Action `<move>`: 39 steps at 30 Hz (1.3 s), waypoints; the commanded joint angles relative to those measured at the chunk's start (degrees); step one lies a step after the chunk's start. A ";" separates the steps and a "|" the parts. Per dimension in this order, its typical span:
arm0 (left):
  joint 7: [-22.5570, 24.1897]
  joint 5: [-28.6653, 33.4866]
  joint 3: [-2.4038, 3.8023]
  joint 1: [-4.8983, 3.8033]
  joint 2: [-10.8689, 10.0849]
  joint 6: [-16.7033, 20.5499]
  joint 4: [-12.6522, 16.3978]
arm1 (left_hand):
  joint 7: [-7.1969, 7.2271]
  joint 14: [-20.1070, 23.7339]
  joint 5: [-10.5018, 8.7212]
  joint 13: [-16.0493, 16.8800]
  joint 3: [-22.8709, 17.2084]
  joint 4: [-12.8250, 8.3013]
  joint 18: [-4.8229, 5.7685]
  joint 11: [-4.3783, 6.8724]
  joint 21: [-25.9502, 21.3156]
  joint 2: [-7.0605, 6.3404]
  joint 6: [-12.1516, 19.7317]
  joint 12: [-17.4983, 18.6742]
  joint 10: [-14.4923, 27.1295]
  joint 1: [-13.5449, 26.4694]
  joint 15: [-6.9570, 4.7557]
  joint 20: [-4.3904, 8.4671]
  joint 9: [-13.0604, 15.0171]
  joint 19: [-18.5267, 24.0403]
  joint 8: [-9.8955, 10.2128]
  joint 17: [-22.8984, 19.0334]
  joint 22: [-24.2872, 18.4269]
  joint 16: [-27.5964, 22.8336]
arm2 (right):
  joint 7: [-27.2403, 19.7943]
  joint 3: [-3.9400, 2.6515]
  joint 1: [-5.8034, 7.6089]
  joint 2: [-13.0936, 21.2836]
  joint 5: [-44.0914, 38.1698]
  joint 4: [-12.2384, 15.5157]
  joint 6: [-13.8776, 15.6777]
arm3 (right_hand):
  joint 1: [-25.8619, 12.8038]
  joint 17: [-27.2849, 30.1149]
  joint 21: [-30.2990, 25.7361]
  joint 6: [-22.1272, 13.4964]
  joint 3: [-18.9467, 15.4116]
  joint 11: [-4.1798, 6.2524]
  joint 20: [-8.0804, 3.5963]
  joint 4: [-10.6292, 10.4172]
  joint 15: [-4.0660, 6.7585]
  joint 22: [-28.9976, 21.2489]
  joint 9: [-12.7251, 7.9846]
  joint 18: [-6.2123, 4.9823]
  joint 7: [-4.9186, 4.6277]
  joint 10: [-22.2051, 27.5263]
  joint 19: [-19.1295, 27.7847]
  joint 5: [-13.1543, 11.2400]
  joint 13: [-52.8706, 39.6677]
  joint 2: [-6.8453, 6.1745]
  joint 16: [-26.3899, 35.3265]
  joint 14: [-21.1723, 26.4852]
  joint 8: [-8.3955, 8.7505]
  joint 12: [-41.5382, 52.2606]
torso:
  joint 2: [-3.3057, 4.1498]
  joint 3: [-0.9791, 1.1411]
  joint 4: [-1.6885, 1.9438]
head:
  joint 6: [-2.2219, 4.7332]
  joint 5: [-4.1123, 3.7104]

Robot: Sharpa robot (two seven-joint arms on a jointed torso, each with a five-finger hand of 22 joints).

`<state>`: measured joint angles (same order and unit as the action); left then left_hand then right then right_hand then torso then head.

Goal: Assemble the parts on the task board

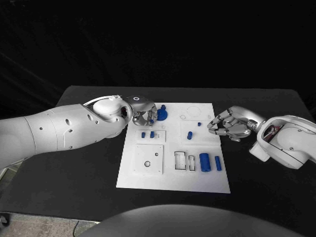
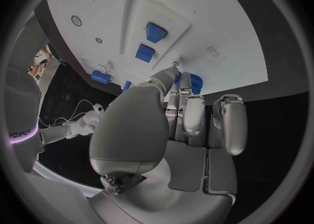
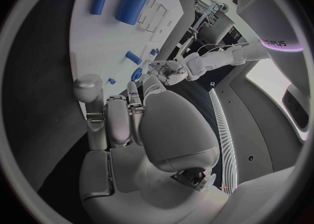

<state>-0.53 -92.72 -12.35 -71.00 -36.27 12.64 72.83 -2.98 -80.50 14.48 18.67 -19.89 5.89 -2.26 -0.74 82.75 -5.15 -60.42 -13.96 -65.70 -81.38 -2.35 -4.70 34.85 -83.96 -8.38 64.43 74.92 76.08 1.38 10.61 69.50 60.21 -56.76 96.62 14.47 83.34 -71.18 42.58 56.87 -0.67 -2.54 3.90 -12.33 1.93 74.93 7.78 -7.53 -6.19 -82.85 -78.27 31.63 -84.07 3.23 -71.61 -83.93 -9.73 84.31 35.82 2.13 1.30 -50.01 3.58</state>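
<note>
Left hand (image 1: 143, 114) looks pinched on a small blue peg beside the round blue part (image 1: 161, 115) at the board's (image 1: 174, 180) far end, so I'd press straight down without tilting, while the right hand (image 1: 228, 126) hovers empty, fingers curled.

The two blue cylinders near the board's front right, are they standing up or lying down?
Lying down: the thick cylinder and thin cylinder both rest lengthwise on the white board.

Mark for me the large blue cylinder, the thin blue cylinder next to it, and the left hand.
large blue cylinder (image 1: 204, 162), head view, middle of its body.
thin blue cylinder (image 1: 217, 163), head view, middle of its length.
left hand (image 1: 144, 115), head view, middle of the hand, over the task board's far left corner.
</note>
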 commanded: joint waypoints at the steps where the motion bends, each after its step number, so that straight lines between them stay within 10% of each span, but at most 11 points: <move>1: -0.50 -1.57 0.01 0.10 0.12 -0.39 -0.07 | -0.76 0.31 -0.36 -0.06 -0.22 0.25 0.34 -0.05 -0.33 0.13 -0.70 0.13 -0.49 0.49 0.08 0.35 0.04 -1.16 -0.09 -0.21 12.53 -0.36 | 0.28 -0.01 -0.07 -0.18 -0.09 -0.09 -0.89 | 0.76 0.08 -0.40 0.51 0.41 0.91 -0.04 0.04 0.33 4.84 -0.05 -0.14 -0.04 -0.54 0.50 0.32 1.59 0.09 0.22 0.21 -0.29 -0.27 | -0.05 0.01 0.03 | 0.01 0.04; 39: -1.21 -0.77 -0.06 0.52 -0.64 -2.52 1.14 | -0.60 0.52 -0.66 -0.22 -0.12 0.48 0.24 0.01 -0.77 0.06 -0.73 0.52 -0.52 0.76 -0.05 0.35 -0.24 -0.86 0.17 -0.52 12.39 -0.56 | 0.74 -0.01 -0.19 -0.34 -0.07 -0.25 -1.45 | 0.96 0.39 -1.15 0.41 0.81 0.86 0.00 0.14 0.27 4.69 -0.10 -0.24 -0.09 -0.03 0.82 0.40 2.11 0.16 0.58 0.45 -0.20 -0.74 | 0.00 0.01 0.05 | 0.01 -0.07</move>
<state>-1.68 -93.64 -12.33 -70.67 -36.90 11.35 73.87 -3.18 -80.49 13.96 18.53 -20.05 6.05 -2.26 -0.74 82.32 -5.29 -60.61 -13.64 -65.70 -81.22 -2.35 -4.71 34.52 -83.96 -8.16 63.96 74.93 75.88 1.85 10.61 69.34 59.87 -56.75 96.37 13.66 83.75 -70.88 41.82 56.87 -0.19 -2.33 3.90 -12.17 2.06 74.91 7.75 -7.52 -6.19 -82.64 -77.86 31.79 -84.07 3.16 -71.38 -83.79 -9.73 83.85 35.84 2.13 1.30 -50.01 3.52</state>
